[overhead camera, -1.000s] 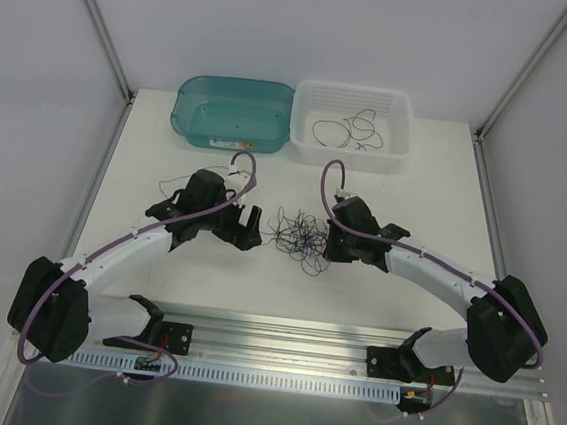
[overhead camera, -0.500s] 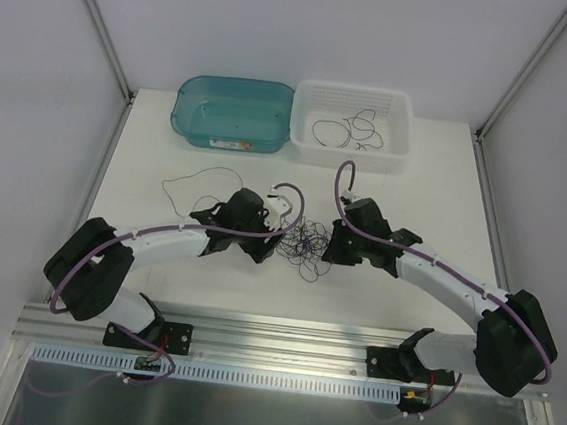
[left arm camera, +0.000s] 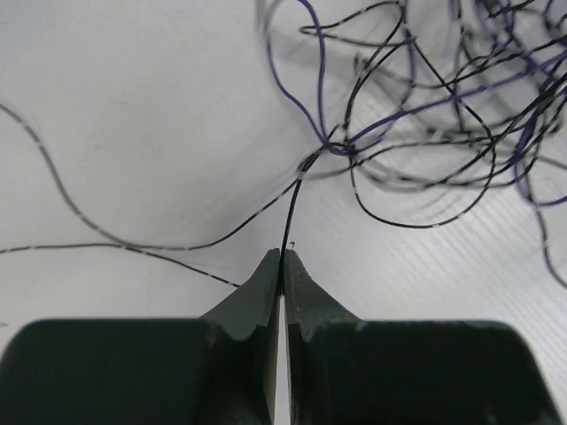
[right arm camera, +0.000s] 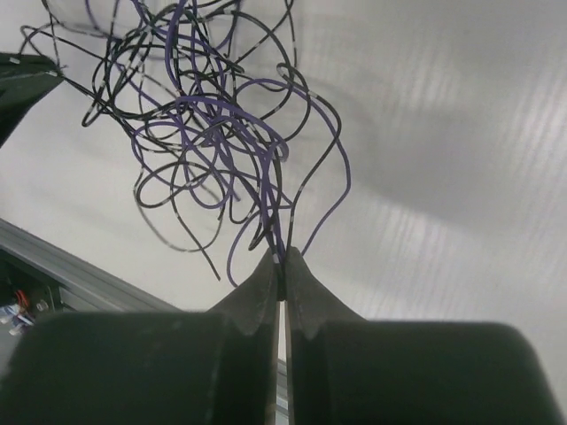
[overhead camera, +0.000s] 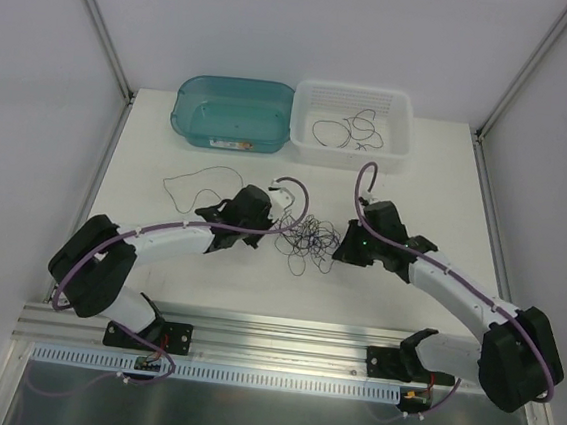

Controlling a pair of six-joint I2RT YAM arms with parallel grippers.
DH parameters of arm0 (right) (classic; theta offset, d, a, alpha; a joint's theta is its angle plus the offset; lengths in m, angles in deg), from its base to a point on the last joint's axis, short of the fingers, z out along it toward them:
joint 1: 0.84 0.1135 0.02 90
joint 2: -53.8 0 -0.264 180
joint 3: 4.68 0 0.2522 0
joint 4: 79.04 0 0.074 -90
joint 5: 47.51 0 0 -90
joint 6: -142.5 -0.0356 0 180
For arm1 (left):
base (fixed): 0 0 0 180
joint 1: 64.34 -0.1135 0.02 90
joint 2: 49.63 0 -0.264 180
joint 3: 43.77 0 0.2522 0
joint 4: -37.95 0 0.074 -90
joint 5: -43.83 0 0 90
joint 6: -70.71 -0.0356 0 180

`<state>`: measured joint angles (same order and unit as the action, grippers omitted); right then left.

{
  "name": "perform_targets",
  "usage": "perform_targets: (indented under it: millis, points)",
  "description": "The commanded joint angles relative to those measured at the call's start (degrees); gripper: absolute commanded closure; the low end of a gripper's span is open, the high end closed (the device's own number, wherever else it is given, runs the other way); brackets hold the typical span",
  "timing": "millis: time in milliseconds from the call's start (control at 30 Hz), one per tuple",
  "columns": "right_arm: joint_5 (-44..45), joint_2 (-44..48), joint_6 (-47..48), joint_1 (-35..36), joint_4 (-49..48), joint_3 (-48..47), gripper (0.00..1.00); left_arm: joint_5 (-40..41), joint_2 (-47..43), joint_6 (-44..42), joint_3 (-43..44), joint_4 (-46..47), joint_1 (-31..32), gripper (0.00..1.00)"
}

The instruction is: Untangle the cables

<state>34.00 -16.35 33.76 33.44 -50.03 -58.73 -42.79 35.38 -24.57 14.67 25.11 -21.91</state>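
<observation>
In the last second the left gripper [left arm camera: 282, 257] has swung in to the tangle [overhead camera: 306, 237] and closed on one black strand [left arm camera: 295, 204]. The right gripper [right arm camera: 282, 261], clamped on several purple and black strands, has shifted right. The tangle lies mid-table between them and now spreads wider, so we judge the pull-apart is under way. Bare table [overhead camera: 436, 197] gives room on the right. A loose wire [overhead camera: 201, 178] lies left. The basket [overhead camera: 349, 159] and bin [overhead camera: 188, 113] bound the far edge, the rail [overhead camera: 282, 333] the near edge.
</observation>
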Motion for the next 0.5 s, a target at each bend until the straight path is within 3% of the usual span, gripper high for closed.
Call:
perform_targets:
  millis: [0, 167, 467]
  points:
    - [-0.56, 4.93, -0.59, -5.78, 0.22, 1.97, 0.99, 10.48, -5.72, 0.36, 3.12, -3.55, -0.50, 1.00]
    - [-0.12, 9.58, 1.69, -13.44, 5.93, 2.68, 0.99, 12.53, -14.86, 1.67, 4.01, -9.36, -6.65, 1.00]
    - [1.63, 15.48, 2.83, -24.95, 13.84, 2.68, 0.99, 14.90, -27.61, 9.92, -0.03, -11.21, -26.69, 1.00]
